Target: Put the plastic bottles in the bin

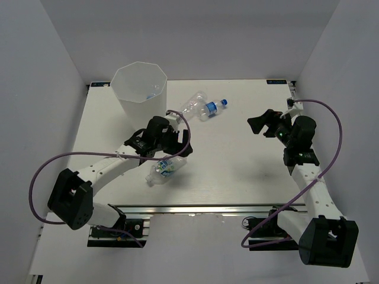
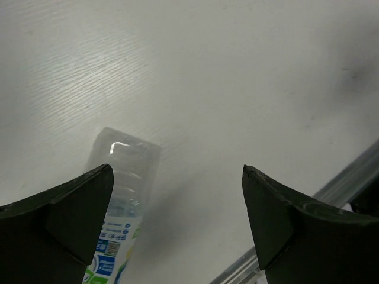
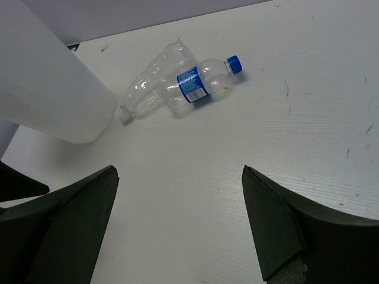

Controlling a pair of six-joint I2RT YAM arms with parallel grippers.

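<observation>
Labels: the bottle with the blue cap (image 3: 204, 83) carries a blue wrap with white print, too small for you to read. The near bottle (image 2: 121, 225) has a white, blue and green label with fine print and a code block, also unreadable. No brand can be made out on either.

Positions: the bin (image 1: 140, 89) stands at the far left of the desk (image 1: 237, 160), and what looks like one bottle (image 1: 153, 92) lies inside it. The bottle with the blue cap lies on its side at the far centre, touching a crumpled clear bottle (image 3: 151, 83) whose neck points toward the bin. The near bottle lies flat on the desk at the left arm.

Pincers: your left pincer (image 2: 177, 171) is spread wide with nothing in it; the near bottle lies under its left finger (image 2: 65, 213), partly hidden. Your right pincer (image 3: 177, 171) is spread just as wide and also holds nothing, over bare desk, well apart from the far pair.

Surroundings: purple cables (image 1: 38, 177) loop from both arms, and a metal rail (image 1: 207, 210) runs along the near edge
</observation>
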